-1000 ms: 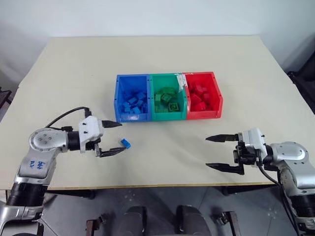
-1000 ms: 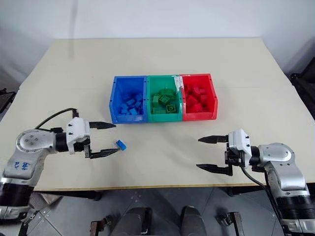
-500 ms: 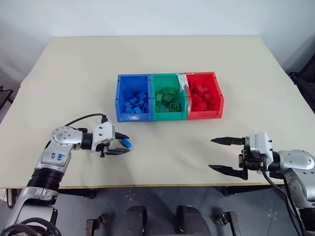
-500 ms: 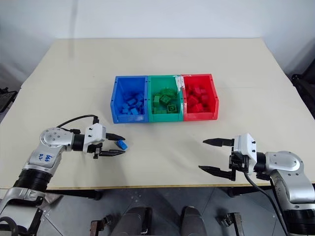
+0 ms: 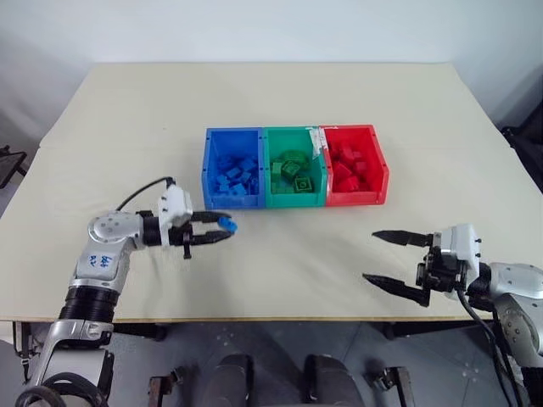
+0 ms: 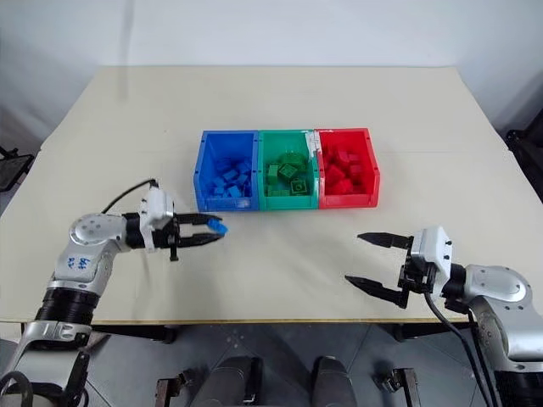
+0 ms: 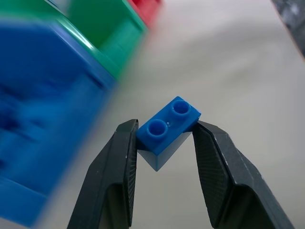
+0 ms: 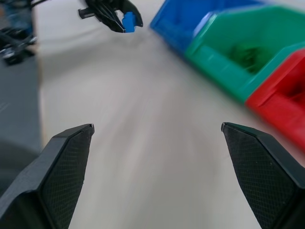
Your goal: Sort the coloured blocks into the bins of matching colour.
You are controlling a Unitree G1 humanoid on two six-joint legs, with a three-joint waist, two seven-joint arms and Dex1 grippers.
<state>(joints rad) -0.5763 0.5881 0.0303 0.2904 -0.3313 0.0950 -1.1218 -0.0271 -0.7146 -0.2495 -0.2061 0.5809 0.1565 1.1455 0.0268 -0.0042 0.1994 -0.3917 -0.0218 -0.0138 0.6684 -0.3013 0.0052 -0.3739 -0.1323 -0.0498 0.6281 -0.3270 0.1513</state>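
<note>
blue brick point(image 7: 168, 125) pinched by left gripper point(image 5: 219, 231) at centre-left, below blue bin point(image 5: 207, 161), right gripper point(image 5: 385, 260) wide open at lower right

Soft, even light falls from overhead across the pale table point(image 5: 280, 93), bright without glare, and the shadows are faint: a thin one just beneath the row of bins point(image 5: 295, 166) and a dim smudge under the left gripper point(image 5: 222, 231). Seen from the head, everything is fairly crisp to the edges, with no noticeable bending. Up close at the left wrist the blue block point(image 7: 167, 124) and the black fingers point(image 7: 115, 162) are sharp while the bins smear into streaks, and at the right wrist the table and bins are likewise smeared with motion blur behind sharp fingers point(image 8: 66, 157).
</note>
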